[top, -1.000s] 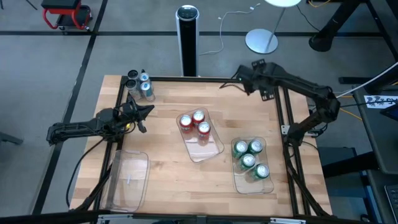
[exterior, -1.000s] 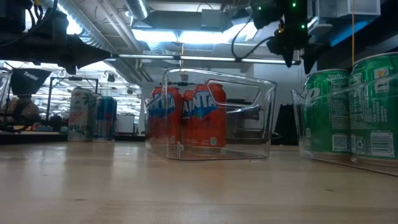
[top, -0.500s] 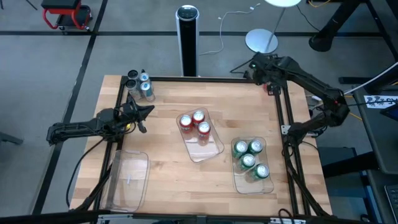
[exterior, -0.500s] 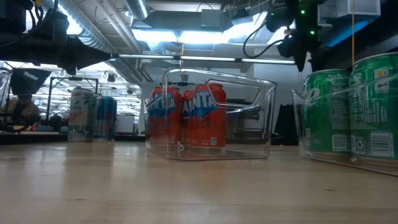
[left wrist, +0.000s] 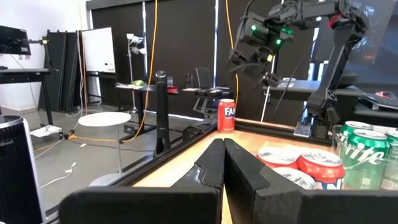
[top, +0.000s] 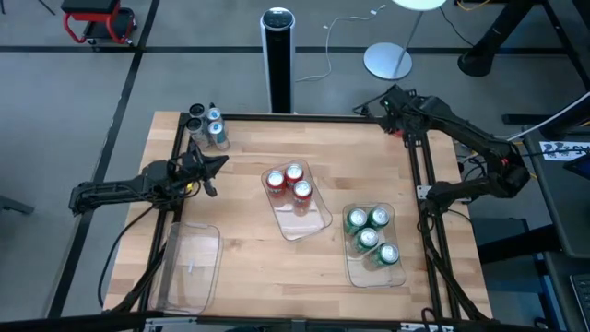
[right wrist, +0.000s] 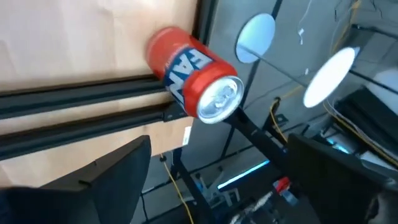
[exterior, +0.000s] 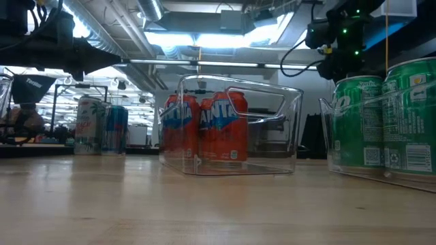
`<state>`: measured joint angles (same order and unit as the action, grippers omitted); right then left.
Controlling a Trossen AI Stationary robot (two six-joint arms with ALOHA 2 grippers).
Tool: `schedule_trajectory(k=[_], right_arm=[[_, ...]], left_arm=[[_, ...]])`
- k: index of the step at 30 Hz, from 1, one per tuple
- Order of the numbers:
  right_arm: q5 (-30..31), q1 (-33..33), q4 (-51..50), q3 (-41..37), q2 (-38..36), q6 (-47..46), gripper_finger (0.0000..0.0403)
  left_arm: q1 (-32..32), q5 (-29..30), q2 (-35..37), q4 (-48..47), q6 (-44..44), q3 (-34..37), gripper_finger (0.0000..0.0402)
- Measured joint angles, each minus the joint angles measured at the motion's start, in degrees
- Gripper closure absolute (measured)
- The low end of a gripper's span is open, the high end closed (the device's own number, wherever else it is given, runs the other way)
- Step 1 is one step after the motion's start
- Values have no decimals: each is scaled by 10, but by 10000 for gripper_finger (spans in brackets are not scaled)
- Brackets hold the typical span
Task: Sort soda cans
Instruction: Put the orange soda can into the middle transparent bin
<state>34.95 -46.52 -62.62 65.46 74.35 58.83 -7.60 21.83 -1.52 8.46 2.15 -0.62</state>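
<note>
Overhead, I read the table (top: 249,249) as a clock face. My right arm reaches from 3 o'clock up to the 1 o'clock corner, where the right gripper (top: 392,100) hangs over the frame rail, its fingers (right wrist: 93,180) spread wide and holding nothing. The left arm lies along the 9 o'clock edge; the left gripper (top: 217,164) points toward centre with its fingers (left wrist: 214,165) pressed together, empty.

Bare wood lies between the empty tray (top: 189,267) at 7 o'clock and the middle tray (top: 309,217).

Four green cans (top: 369,235) fill the tray (top: 373,272) at 4 o'clock. Three red cans (top: 289,182) stand in the middle tray. The silver cans (top: 207,124) cluster at 11 o'clock. A lone red can (right wrist: 193,81) stands at the 1 o'clock corner beneath the right gripper, hidden from the overhead camera by the arm.
</note>
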Motion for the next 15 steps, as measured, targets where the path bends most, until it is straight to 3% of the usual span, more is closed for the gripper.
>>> schedule_trajectory(k=[6,11,15], right_arm=[[9,0,33,0,1,-32,6],[-67,-27,59,0,2,-51,4],[-86,-53,81,0,6,-60,6]], left_arm=[[0,0,0,-3,0,0,402],[0,0,0,-3,0,0,402],[0,0,0,-3,3,0,402]])
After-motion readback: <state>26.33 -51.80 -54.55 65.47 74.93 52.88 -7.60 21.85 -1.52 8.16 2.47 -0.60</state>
